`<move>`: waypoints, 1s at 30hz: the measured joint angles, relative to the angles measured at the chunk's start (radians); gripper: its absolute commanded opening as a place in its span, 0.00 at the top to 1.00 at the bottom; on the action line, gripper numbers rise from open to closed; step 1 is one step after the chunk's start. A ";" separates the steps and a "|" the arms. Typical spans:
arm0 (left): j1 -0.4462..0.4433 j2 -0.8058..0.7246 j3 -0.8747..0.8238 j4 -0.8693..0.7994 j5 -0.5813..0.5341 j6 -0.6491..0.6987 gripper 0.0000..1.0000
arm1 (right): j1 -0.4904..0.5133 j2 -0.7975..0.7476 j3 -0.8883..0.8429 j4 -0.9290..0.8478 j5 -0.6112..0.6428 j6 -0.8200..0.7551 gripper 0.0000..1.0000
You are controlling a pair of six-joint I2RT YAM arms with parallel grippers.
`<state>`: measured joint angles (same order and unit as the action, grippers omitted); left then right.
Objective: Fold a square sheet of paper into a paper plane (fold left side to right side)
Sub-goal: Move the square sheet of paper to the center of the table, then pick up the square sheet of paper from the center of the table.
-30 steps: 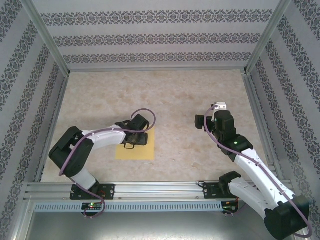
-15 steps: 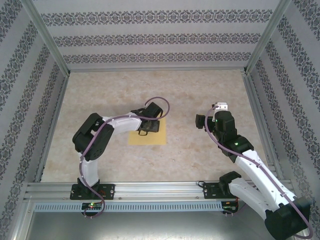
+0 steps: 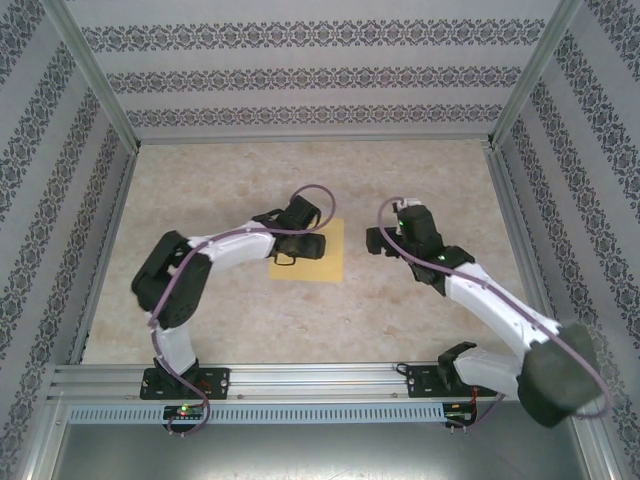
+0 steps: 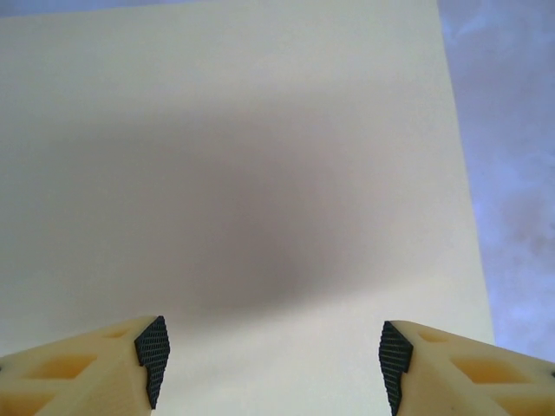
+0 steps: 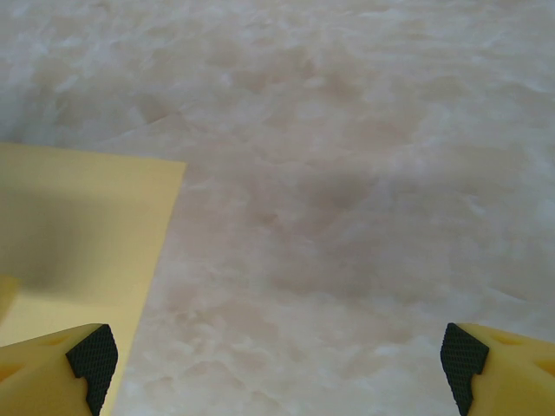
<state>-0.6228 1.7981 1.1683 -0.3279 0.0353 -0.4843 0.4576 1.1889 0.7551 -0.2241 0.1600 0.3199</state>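
Yellow paper [image 3: 332, 270] flat on marbled floor [image 3: 420, 170]

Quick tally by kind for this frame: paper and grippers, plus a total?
Yellow-orange paper sheet: 1, lying flat
Grippers: 2, the left gripper open over the sheet and the right gripper open beside it
Total: 3

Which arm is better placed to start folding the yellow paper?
Probably left: the left gripper hovers open over the paper, while the right gripper, also open, is mostly over the floor beside its edge.
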 measured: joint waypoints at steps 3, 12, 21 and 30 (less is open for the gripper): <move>0.063 -0.129 -0.087 0.006 0.051 -0.029 0.38 | 0.048 0.162 0.113 0.008 -0.006 0.017 0.02; 0.190 -0.202 -0.323 0.087 0.249 -0.132 0.47 | 0.116 0.553 0.364 0.031 -0.039 0.106 0.02; 0.193 -0.132 -0.330 0.166 0.333 -0.159 0.50 | 0.134 0.766 0.513 0.010 -0.050 0.157 0.02; 0.193 -0.121 -0.327 0.188 0.335 -0.161 0.51 | 0.151 0.843 0.557 0.005 -0.066 0.199 0.02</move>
<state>-0.4301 1.6775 0.8410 -0.1398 0.3698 -0.6453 0.6090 2.0323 1.3121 -0.2192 0.0944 0.5190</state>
